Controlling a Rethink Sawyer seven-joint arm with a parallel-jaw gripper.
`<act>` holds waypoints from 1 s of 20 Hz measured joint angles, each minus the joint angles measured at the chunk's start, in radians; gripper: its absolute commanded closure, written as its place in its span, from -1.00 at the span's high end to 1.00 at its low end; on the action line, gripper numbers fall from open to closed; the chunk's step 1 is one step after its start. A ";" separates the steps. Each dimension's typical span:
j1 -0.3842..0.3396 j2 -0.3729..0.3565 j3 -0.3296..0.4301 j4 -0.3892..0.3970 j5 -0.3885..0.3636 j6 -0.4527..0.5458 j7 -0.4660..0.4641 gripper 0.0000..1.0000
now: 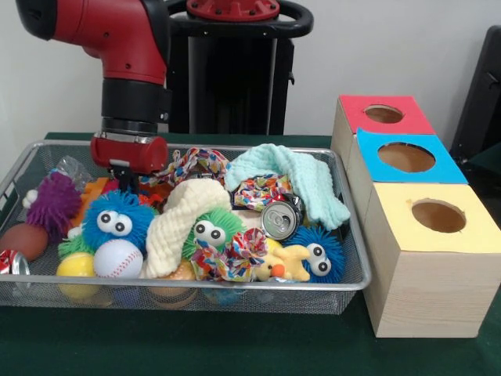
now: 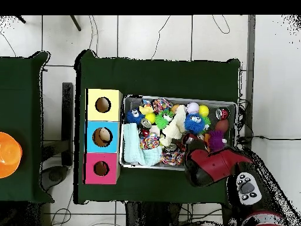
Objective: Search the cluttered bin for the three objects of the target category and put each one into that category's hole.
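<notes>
Gripper [image 1: 125, 178], front view: sunk among toys in left half of bin [image 1: 344, 287]; finger state cannot be told. Hole [image 1: 383, 114] in red-topped box, well off to picture right, facing straight up.

Overhead view: gripper hidden under arm; bin's long axis left-right; hole [image 2: 101, 168] beyond its left end.

green table [image 1: 235, 345] | bin [image 1: 344, 235] left | three boxes [image 1: 427, 290] right
</notes>
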 measured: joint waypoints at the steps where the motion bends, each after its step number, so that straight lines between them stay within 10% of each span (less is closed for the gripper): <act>1: 0.001 -0.002 0.000 0.000 0.001 0.005 0.000 -1.00; 20: -0.109 -0.153 0.167 0.138 0.135 0.287 0.000 -1.00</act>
